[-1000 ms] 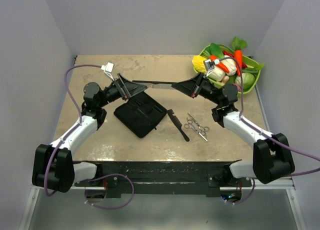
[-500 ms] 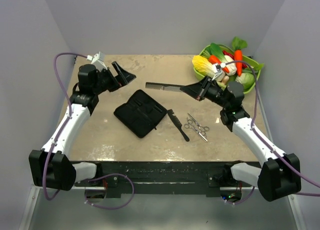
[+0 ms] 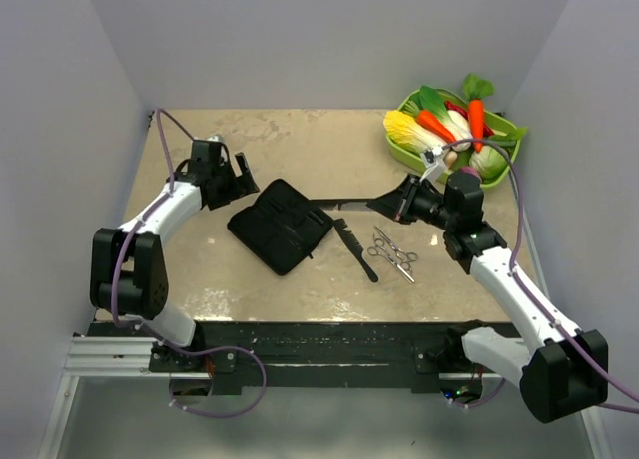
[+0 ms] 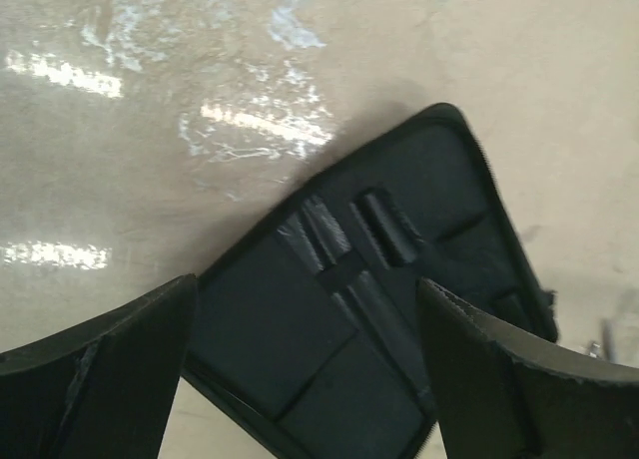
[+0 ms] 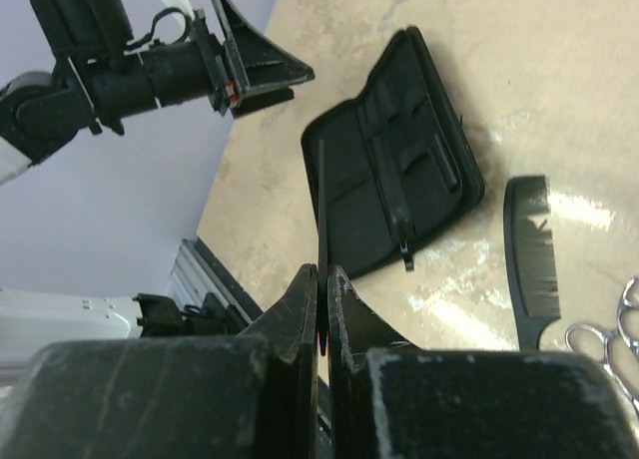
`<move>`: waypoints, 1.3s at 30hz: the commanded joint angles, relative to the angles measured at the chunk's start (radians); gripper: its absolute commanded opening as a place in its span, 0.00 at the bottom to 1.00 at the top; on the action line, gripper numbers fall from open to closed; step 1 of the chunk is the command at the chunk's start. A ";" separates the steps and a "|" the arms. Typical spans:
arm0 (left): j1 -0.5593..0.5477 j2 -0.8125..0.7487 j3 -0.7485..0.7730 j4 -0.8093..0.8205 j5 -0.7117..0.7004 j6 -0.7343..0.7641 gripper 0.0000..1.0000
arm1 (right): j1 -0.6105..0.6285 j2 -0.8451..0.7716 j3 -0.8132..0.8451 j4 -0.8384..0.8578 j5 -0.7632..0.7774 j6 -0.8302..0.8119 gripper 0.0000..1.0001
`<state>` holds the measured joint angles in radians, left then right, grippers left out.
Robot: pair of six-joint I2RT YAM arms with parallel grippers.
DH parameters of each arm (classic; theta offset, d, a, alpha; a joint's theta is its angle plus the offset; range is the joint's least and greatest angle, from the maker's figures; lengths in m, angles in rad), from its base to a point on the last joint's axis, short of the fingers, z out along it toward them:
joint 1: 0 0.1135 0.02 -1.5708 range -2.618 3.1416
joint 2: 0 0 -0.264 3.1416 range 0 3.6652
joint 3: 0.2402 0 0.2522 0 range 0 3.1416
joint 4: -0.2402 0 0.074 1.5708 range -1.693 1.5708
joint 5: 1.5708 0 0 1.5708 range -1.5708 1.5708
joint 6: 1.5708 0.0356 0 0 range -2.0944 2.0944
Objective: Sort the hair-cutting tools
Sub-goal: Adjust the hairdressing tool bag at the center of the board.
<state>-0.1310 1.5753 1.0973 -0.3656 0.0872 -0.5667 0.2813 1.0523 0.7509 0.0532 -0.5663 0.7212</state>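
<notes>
Nr case [image 3: 280,225]: 2 combs [image 3: 355,249], 2 scissors [image 3: 391,252].

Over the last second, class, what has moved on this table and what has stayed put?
The right gripper, shut on the long comb, carried it nearer the arms, its tip now over the case. The left gripper, open, left the comb's end, swung out left and returned beside the case. The short comb, scissors and case stayed put.

Two combs [image 3: 334,203] [image 3: 355,247], two scissors [image 3: 381,247] [image 3: 401,263], one case [image 3: 280,227], one vegetable bowl [image 3: 507,137].
</notes>
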 commanded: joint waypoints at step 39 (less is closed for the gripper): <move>-0.082 -0.075 -0.522 0.389 0.025 -0.088 0.00 | 0.030 -0.015 -0.104 -0.196 0.088 -0.002 0.00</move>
<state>-0.1619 1.5127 0.6380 0.0338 0.0708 -0.5945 0.3077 1.0138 0.6331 -0.1448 -0.5053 0.7361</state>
